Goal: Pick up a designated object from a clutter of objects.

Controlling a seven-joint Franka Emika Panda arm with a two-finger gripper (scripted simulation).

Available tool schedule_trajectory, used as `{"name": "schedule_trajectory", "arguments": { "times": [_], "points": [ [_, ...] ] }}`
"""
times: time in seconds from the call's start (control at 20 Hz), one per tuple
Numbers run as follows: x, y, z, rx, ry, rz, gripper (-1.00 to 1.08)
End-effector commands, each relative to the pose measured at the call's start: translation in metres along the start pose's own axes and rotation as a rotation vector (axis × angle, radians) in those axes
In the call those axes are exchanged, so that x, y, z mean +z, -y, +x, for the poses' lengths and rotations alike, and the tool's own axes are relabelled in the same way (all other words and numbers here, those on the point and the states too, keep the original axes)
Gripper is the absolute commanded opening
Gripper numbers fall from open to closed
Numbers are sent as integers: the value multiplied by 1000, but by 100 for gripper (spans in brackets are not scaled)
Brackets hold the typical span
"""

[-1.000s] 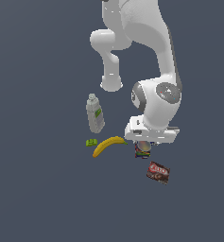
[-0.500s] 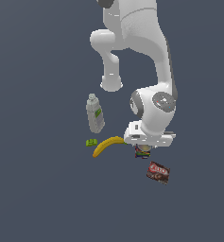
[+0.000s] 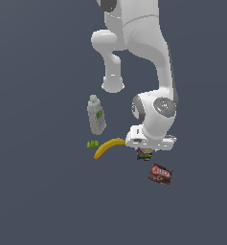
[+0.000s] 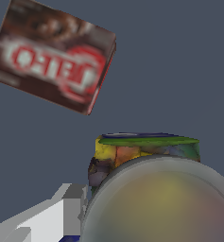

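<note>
One robot arm [image 3: 148, 72] stands over a scatter of five visible items on the dark floor: one grey bottle [image 3: 96, 115] with a green label, one yellow banana [image 3: 108, 147], one tiny green piece [image 3: 92, 144], one flat brown-red box [image 3: 160, 174] and one squat multicoloured can [image 3: 144, 154], seen mostly tucked beneath the arm's wrist. The wrist view shows two of these, the one box [image 4: 54, 54] and the one can [image 4: 146, 156], plus a single pale finger [image 4: 56, 215] of the arm's tool.
</note>
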State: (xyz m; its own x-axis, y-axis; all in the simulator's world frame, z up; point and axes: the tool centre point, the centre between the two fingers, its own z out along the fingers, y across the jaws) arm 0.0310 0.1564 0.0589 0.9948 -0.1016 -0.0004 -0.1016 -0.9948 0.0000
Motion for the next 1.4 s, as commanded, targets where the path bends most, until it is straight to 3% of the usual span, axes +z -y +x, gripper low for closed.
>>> {"name": "schedule_trajectory", "arguments": {
  "times": [0.0,0.7,1.35],
  "points": [
    [1,-1,1,1,0,0,-100],
    [-14,3,-6,0,0,0,-100],
    [-101,18,-46,0,-1,-1,-100]
  ]
}}
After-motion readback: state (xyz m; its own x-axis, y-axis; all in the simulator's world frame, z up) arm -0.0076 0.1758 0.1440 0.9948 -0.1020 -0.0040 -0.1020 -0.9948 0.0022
